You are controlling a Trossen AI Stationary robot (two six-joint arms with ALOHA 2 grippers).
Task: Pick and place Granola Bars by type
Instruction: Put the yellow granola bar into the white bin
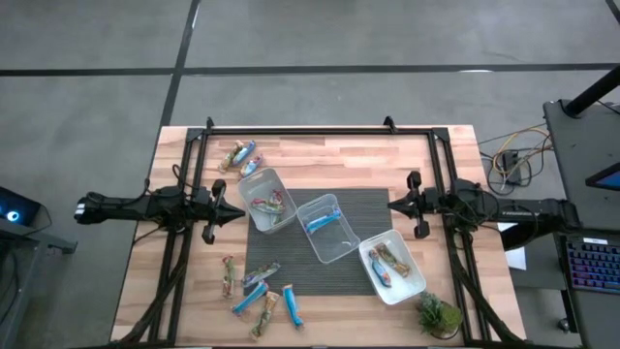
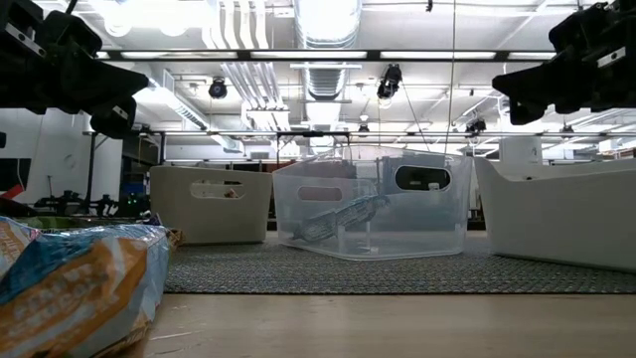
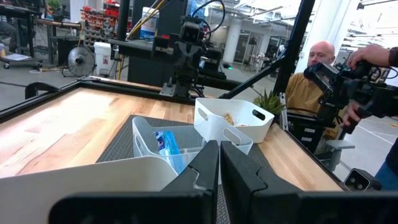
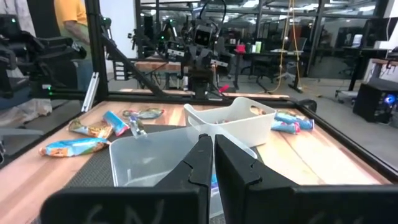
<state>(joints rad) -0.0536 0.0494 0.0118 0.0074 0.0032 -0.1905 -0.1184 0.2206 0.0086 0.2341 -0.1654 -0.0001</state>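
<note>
three tubs on the desk each held at least one bar; more bars lay loose near the front-left edge and back-left, unsorted. left claw and right claw hung pressed together, empty.

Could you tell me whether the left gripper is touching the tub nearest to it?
Apart. The high view shows the left gripper, shut, with bare table between its tip and the nearest tub.

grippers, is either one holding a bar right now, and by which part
Nothing is held. The left gripper and right gripper are both shut and empty, raised beside the clear plastic tubs.
</note>
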